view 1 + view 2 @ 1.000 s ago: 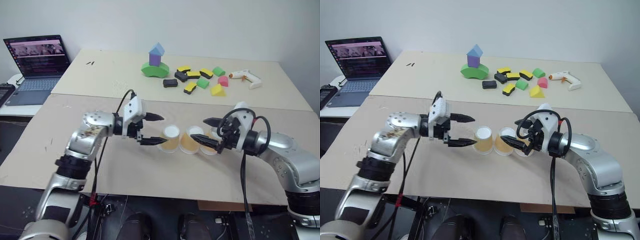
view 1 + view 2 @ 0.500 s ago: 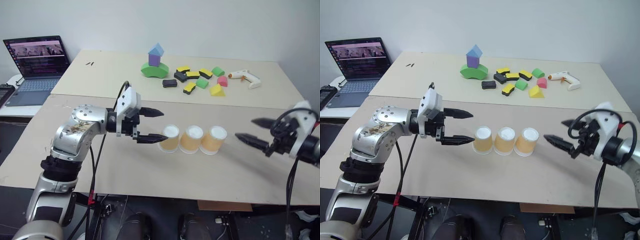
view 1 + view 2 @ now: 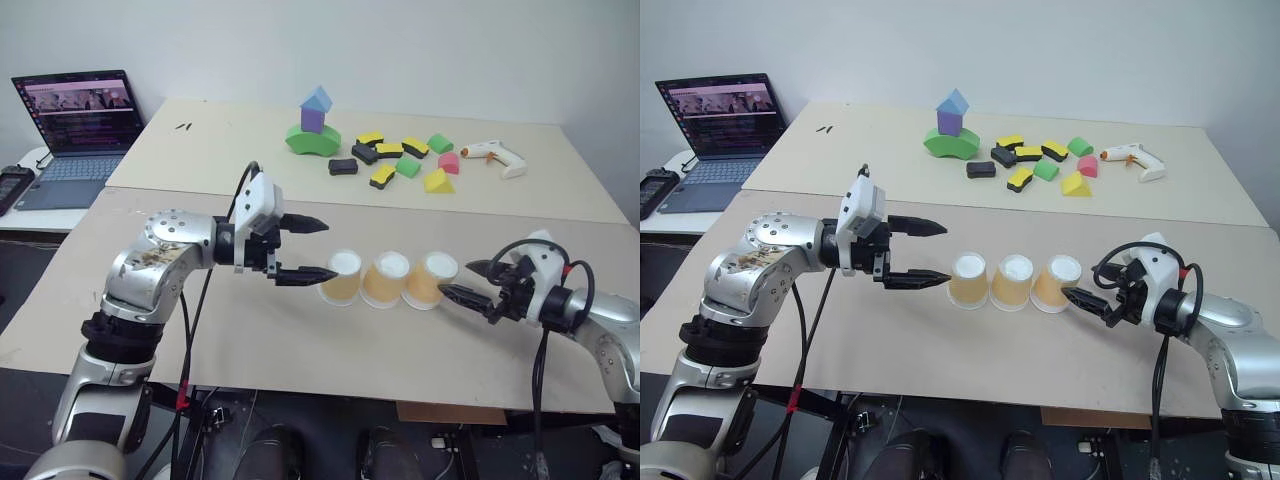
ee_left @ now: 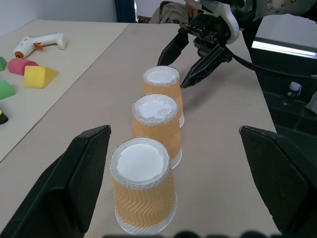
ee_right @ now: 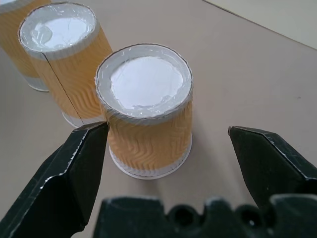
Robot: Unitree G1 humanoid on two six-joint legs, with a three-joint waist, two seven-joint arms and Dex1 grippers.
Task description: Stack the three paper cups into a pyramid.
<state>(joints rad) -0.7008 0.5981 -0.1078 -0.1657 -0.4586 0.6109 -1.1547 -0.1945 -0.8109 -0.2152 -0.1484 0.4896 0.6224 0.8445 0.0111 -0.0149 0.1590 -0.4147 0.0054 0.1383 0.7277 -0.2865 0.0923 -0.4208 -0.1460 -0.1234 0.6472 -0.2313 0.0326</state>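
Here the right gripper (image 3: 1087,288), fingers spread wide, is sitting nearest the row of three upturned paper cups (image 3: 1011,281), its tips flanking the right-end cup (image 5: 146,109), while the left gripper (image 3: 925,252), equally spread, is hovering beyond the row's far end.

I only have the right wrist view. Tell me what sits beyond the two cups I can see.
Observer: A third cup ends the row, upside down like the middle cup and the nearest cup.
Operator: Report the left pincer.
Observer: The left pincer is open, level with that third cup, not touching it.
Operator: Say what's on the far table.
Observer: A green-purple-blue block tower, loose foam blocks and a glue gun.
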